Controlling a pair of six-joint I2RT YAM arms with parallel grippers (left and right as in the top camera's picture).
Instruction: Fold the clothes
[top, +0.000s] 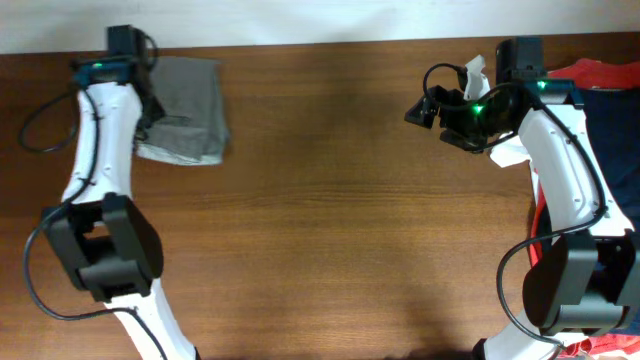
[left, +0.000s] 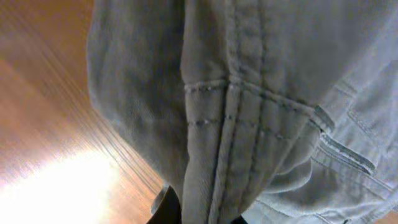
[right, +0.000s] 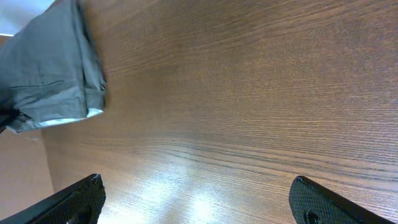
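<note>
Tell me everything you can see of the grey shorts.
The shorts are grey-olive woven cloth with double-stitched seams and a slit pocket, a paler edge showing. They lie folded in a rumpled block at the far left of the table, the left arm overlapping one edge; its jaws grip the cloth.

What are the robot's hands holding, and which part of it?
The left gripper pinches the clothes by a folded, stitched seam. The right gripper is open and holds nothing.
</note>
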